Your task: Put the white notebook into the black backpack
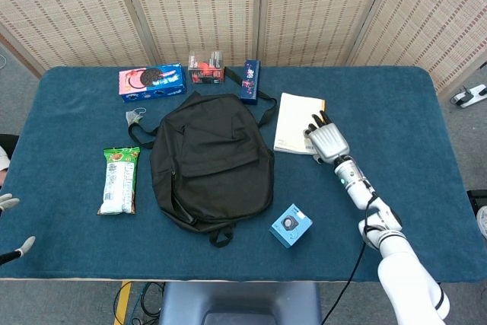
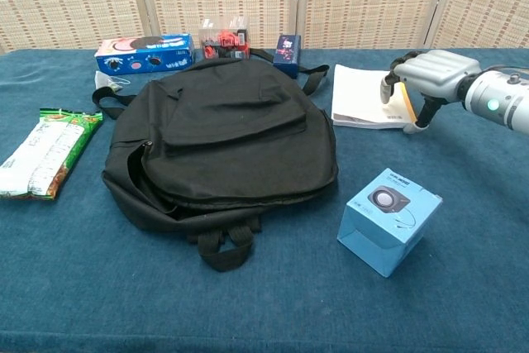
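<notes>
While flat on the table, white notebook (image 1: 297, 123), long axis front-to-back beside black backpack (image 1: 209, 159), right hand (image 1: 327, 139) fingers (image 2: 387, 88) gripping its edge.

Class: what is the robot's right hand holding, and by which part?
The right hand pinches the notebook by its near right corner.
</notes>
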